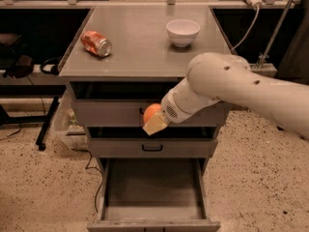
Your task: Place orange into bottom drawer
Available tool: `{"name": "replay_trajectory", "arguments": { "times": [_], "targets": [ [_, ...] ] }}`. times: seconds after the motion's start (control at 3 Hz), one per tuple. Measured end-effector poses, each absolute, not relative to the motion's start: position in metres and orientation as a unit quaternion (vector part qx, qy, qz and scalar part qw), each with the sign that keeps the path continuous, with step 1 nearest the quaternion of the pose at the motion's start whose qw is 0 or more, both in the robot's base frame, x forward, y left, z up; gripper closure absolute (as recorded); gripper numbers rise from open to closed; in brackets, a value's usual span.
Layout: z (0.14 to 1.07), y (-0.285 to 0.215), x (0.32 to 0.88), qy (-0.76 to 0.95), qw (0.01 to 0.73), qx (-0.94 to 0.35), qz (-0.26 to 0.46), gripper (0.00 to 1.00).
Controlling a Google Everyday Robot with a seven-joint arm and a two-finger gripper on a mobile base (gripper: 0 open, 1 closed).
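- The bottom drawer (152, 192) of the grey cabinet (145, 52) is pulled out well past the cabinet's front, and its plain grey tray lies open from above.
- The top drawer (104, 114) and middle drawer (120, 148) sit nearly flush with the cabinet's front, so the space over the open tray is free up to the arm.
- On the cabinet's top, a crushed soda can (96, 43) lies near the left edge and a white bowl (183, 32) stands towards the back right, both well apart from the arm.
- The arm (231, 88) comes in from the cabinet's right side and slopes down and left across its front.
- The gripper (153, 122) hangs in front of the top drawer's face, above the open tray.
- The gripper holds the orange (151, 112); one pale finger (155, 125) shows beneath the fruit, and the other seems to be hidden behind it.
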State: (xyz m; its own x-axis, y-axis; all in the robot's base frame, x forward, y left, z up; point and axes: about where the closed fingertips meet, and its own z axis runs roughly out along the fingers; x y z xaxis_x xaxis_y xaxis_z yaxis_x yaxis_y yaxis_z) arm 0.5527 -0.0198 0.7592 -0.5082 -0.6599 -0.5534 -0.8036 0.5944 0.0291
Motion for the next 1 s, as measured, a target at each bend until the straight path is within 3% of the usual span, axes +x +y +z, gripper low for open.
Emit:
{"name": "replay_trajectory", "arguments": {
  "times": [1.0],
  "targets": [
    [0.7380, -0.0167, 0.5491, 0.852, 0.246, -0.441, 0.137, 1.00]
  ]
}}
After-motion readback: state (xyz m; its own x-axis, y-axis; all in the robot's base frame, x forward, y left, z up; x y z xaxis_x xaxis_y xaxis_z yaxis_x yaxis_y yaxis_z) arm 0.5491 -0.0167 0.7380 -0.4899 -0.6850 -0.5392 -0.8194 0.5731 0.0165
